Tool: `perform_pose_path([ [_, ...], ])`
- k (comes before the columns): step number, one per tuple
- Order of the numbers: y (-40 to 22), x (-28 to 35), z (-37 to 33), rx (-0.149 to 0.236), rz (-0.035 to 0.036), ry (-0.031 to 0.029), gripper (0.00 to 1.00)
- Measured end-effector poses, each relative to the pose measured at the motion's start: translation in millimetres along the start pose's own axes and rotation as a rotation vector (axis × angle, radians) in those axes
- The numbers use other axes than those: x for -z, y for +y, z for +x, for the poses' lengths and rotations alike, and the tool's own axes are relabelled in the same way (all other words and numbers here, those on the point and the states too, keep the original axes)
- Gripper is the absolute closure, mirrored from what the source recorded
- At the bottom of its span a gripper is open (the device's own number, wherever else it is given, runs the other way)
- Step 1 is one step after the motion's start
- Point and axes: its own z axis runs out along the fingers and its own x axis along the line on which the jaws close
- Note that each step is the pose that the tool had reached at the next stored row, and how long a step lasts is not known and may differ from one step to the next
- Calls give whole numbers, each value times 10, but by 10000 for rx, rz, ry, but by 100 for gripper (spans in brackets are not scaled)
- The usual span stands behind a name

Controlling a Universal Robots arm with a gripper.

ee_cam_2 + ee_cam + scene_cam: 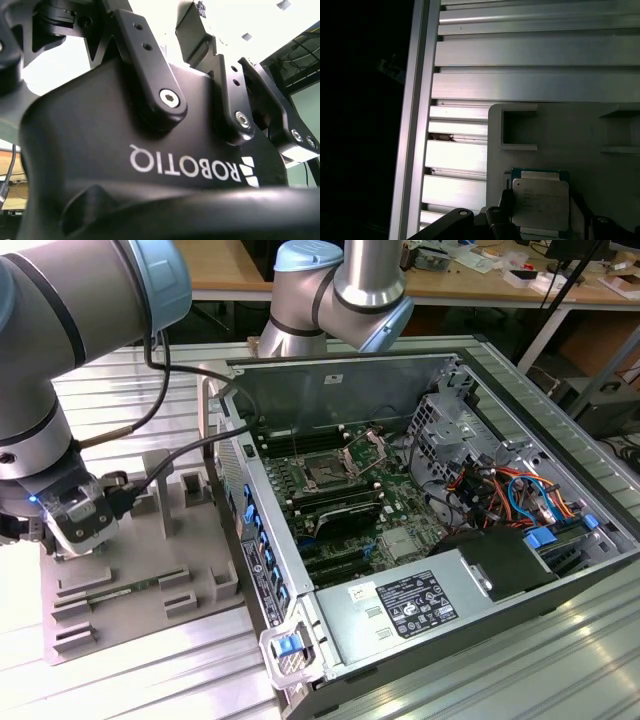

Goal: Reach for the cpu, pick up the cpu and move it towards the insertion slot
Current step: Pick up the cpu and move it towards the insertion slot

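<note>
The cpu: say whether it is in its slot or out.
Out: the cpu lies flat on the grey tray, while the insertion slot stands apart inside the case.

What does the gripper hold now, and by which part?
Cannot be told: the gripper is right at the cpu on the grey fixture; any grip is unclear.

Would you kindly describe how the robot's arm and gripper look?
The arm has silver-grey tubular links, pale blue joint caps and black rings. Black cables run to its wrist. The gripper is black, with screwed linkage bars and white lettering.
</note>
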Motion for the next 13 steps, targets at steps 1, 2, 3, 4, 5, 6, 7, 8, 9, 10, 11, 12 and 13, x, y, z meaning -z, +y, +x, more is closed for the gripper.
perform_pose_path([
  [1, 0, 5, 0, 1, 0, 1, 46],
  [2, 1, 8, 0, 0, -1, 0, 46],
  [3, 1, 14, 0, 0, -1, 1, 46],
  [4, 2, 20, 0, 0, -1, 2, 46],
  [5, 3, 26, 0, 0, -2, 0, 46],
  [6, 3, 31, 0, 0, -2, 2, 46],
  [7, 4, 42, 0, 0, -3, 1, 46],
  [8, 6, 58, 0, 0, -4, 1, 46],
  [9, 7, 67, 0, 0, -5, 1, 46],
  [10, 8, 78, 0, 0, -6, 0, 46],
  [11, 9, 88, -1, 0, -8, -1, 46],
  [12, 11, 98, 0, 0, -9, 0, 46],
  [13, 11, 107, -1, 0, -11, 0, 46],
])
